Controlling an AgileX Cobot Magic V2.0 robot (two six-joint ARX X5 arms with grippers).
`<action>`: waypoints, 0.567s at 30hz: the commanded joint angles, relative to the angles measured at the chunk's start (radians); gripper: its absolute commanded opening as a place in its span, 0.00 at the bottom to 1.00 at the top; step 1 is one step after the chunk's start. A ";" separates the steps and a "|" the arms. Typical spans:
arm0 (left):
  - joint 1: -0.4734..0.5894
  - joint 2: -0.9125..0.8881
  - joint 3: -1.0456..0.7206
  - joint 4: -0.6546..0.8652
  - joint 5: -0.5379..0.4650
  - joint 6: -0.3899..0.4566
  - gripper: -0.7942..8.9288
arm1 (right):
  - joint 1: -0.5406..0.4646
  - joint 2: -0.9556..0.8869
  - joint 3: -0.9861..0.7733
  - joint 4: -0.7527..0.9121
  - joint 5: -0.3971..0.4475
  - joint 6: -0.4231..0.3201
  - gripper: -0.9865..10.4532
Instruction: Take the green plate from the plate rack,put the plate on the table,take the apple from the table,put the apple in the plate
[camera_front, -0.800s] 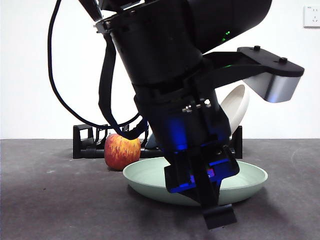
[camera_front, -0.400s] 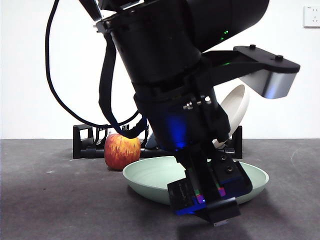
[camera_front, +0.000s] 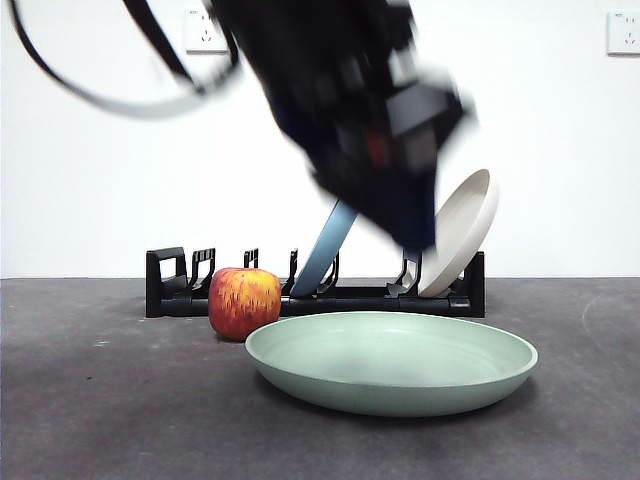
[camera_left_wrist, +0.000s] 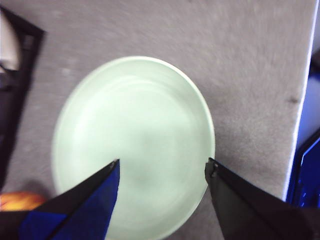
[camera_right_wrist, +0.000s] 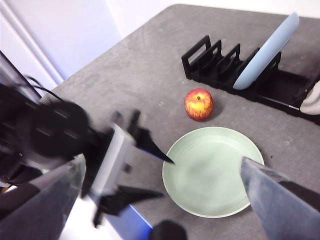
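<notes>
The green plate (camera_front: 390, 365) lies flat on the table (camera_front: 100, 410), with nothing in it. Beside its rim, in front of the plate rack (camera_front: 170, 292), stands the red apple (camera_front: 243, 302). My left gripper (camera_front: 410, 215) hangs blurred in the air above the plate, apart from it. The left wrist view looks down on the plate (camera_left_wrist: 135, 145) between the open, empty jaws of the left gripper (camera_left_wrist: 162, 167), with the apple (camera_left_wrist: 20, 201) at the side. High above, my right gripper (camera_right_wrist: 160, 165) is open and sees plate (camera_right_wrist: 212, 170), apple (camera_right_wrist: 198, 104) and rack (camera_right_wrist: 210, 60).
A light blue plate (camera_front: 325, 250) and a beige plate (camera_front: 460, 230) lean in the rack's slots. In the right wrist view the table's edge runs close to the green plate, where the left arm (camera_right_wrist: 55, 135) reaches in.
My left gripper has let go of the green plate's near rim and risen quickly up and back. The plate stays flat on the table and the apple has not moved.
</notes>
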 joint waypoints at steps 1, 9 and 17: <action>-0.004 -0.104 0.039 -0.057 0.004 -0.091 0.38 | 0.002 0.034 -0.001 0.027 -0.002 0.006 0.66; -0.003 -0.368 0.136 -0.166 0.003 -0.166 0.38 | 0.078 0.208 -0.001 0.200 0.004 0.056 0.66; -0.003 -0.505 0.178 -0.255 -0.085 -0.192 0.38 | 0.326 0.438 -0.001 0.461 0.198 0.102 0.67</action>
